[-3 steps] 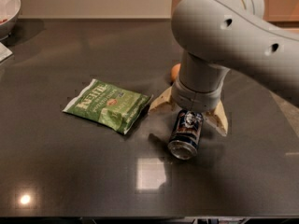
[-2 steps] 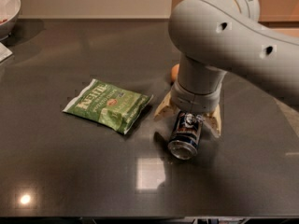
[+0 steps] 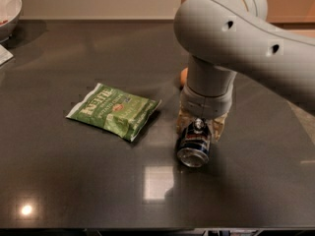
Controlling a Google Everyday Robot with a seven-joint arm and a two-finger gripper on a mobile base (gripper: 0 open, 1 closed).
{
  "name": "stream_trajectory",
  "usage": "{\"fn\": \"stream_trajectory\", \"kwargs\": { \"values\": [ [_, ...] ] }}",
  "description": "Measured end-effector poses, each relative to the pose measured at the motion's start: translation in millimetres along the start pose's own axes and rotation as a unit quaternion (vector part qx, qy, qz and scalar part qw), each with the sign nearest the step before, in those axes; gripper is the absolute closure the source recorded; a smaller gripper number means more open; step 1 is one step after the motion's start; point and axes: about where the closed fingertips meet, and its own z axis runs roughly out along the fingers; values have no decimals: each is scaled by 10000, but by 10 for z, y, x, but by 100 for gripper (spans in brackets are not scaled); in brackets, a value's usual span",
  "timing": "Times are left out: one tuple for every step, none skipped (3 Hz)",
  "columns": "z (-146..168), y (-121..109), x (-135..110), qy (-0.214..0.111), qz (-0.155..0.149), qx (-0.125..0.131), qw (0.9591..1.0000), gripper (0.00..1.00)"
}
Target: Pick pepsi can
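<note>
The pepsi can (image 3: 194, 145) lies on its side on the dark table (image 3: 74, 181), its silver end facing me, right of centre. My gripper (image 3: 201, 130) comes straight down over the can's far half. Its tan fingers (image 3: 182, 121) stand on either side of the can and are closing on it. The grey arm hides the can's far end.
A green chip bag (image 3: 115, 110) lies flat to the left of the can. A small orange object (image 3: 183, 76) shows behind the arm. A white bowl (image 3: 7, 6) stands at the far left corner, with a white paper (image 3: 3, 56) below it.
The tan fingers were spread wide around the can; they have drawn in toward its sides. The can and the bag have not moved.
</note>
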Motion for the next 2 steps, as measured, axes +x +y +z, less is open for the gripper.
{"fn": "stream_trajectory", "kwargs": {
  "values": [
    [-66, 4, 77, 205, 197, 143, 9995, 87],
    [-226, -32, 229, 727, 522, 534, 9946, 100]
  ]
}}
